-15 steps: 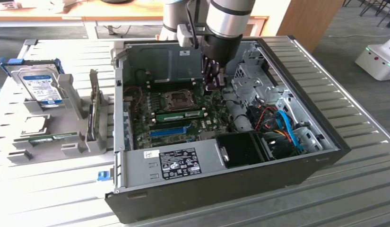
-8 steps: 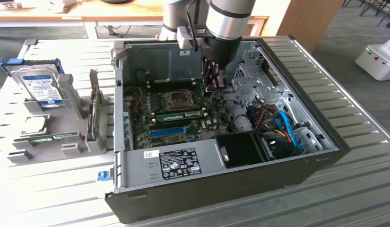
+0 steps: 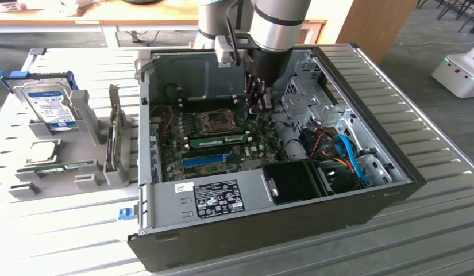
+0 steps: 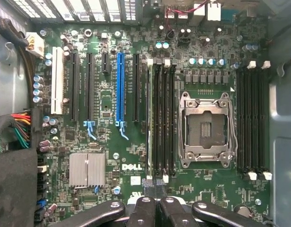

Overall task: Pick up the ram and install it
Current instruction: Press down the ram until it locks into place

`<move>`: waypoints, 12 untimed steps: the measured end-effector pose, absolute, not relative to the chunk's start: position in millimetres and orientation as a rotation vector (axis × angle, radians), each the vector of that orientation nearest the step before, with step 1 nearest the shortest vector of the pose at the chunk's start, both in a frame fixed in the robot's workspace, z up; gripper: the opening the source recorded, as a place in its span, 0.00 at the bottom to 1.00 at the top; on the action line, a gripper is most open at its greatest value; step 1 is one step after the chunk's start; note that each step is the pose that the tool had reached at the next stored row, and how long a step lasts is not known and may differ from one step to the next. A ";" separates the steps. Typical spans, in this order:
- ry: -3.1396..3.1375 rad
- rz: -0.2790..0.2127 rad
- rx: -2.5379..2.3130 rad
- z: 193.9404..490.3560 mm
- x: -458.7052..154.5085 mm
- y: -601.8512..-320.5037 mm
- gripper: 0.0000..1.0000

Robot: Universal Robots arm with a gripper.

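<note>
The ram (image 4: 149,118), a thin green stick seen edge-on, sits in the slot nearest the long blue slot on the motherboard. In the exterior view the ram (image 3: 221,140) lies just in front of the CPU socket, inside the open computer case. My gripper (image 4: 157,189) hangs above the board near one end of the ram slots. It is shut, with nothing between its fingers (image 4: 145,208). In the exterior view the gripper (image 3: 259,106) reaches down into the case, above the board and on the exterior view's right of the socket. I cannot tell whether it touches the ram.
The CPU socket (image 4: 206,127) and empty black memory slots (image 4: 251,118) lie beside the ram. The case walls (image 3: 359,80) and blue and orange cables (image 3: 346,155) hem the arm in. A grey fixture (image 3: 83,172) outside the case holds a hard drive (image 3: 53,106) and another green stick (image 3: 64,168).
</note>
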State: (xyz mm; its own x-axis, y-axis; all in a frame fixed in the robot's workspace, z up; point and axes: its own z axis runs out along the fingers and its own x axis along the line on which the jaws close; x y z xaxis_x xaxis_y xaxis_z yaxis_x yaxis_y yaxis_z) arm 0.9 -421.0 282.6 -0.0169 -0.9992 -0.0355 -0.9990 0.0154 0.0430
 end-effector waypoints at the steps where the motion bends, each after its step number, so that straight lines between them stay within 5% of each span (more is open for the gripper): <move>1: -2.235 -0.087 2.199 282.0 0.9 -421.0 0.11; 12: -2.235 -0.087 2.199 275.0 0.9 -421.0 0.11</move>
